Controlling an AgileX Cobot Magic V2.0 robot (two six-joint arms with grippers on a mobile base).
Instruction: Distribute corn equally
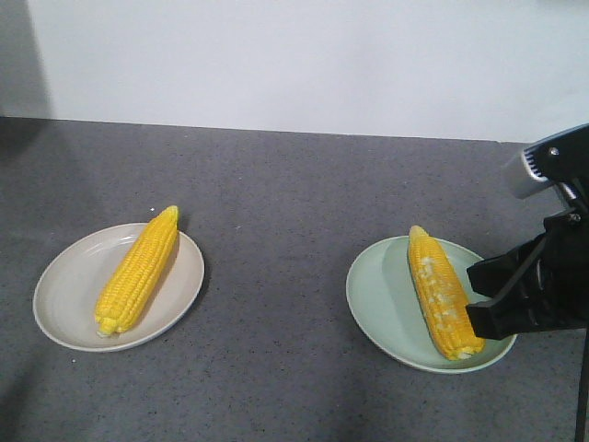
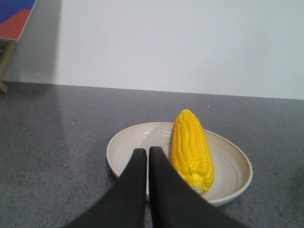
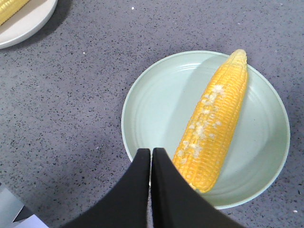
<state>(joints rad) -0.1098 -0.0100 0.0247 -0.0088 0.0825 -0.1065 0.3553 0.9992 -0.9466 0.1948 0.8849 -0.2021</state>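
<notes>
So one plain corn cob sits on the beige plate, the whitish-patched cob on the green plate, split looks even, both my grippers, left and right, closed and empty.

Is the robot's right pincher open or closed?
Shut. In the right wrist view, the right end effector has its two black fingers pressed together, holding nothing, above the pale green round plate.

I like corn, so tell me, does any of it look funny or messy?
One does: the corn on the green plate has pale whitish patches on its kernels. The corn on the beige plate is evenly yellow. Nothing is spilled.
</notes>
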